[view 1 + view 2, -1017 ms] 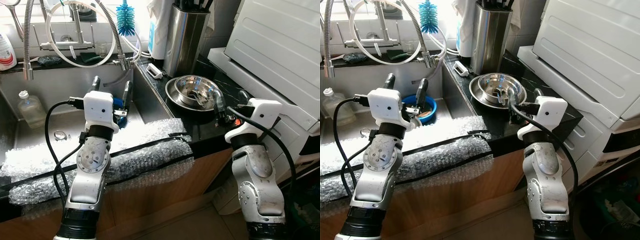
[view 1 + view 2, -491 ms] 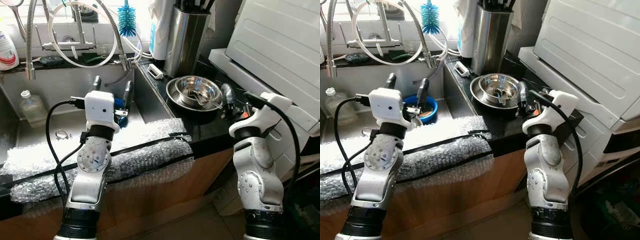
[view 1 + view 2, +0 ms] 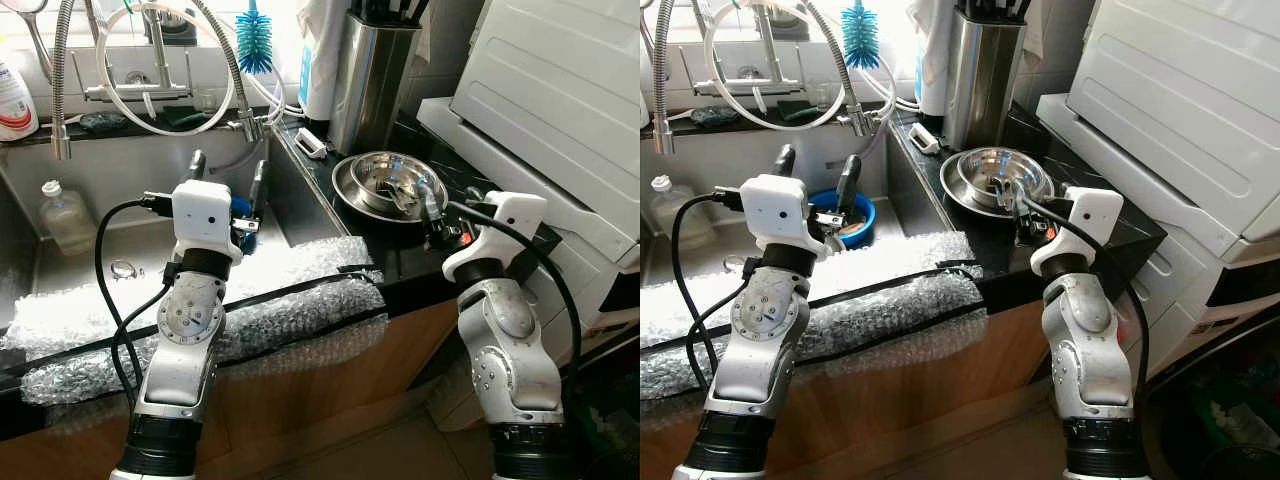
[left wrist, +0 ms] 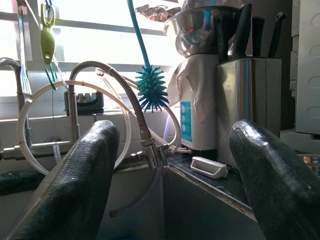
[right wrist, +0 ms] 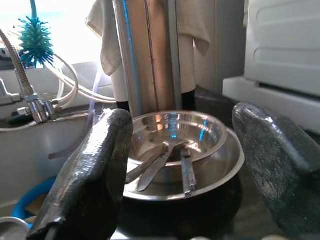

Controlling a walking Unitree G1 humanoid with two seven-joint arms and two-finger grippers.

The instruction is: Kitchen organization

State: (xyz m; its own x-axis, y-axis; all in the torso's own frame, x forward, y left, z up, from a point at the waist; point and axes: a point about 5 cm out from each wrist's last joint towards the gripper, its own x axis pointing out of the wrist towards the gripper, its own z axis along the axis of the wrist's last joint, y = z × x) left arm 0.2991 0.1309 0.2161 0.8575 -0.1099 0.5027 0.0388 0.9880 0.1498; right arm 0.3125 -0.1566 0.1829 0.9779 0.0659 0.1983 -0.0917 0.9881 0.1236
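**Both claws held apart: left over the sink, right facing the steel bowls**

My right gripper (image 5: 177,150) sits at the near edge of the black counter (image 3: 410,255), fingers spread wide, nothing between them. It points at the stacked steel bowls (image 3: 388,185) just beyond it. The inner bowl holds cutlery (image 5: 165,165): a spoon and flat handles lying crossed. Beyond the bowls stands the steel knife block (image 3: 371,75) with black handles sticking out. To the right, a white appliance (image 3: 560,90) crowds the counter close to my right wrist.

My left gripper (image 4: 165,165) hovers over the sink (image 3: 100,230), fingers also apart and empty. Ahead of it: the hose faucet (image 4: 117,107), a teal bottle brush (image 3: 253,45) hanging, a small white brush (image 4: 209,167) on the ledge. A blue bowl (image 3: 840,215) rests in the sink beside my left fingers; a clear bottle (image 3: 62,215) stands at the far left. Bubble wrap (image 3: 270,300) covers the near sink edge.

Compared with half a second ago, my right wrist has turned back toward the bowls, fingers nearer the rim. Left arm unchanged.
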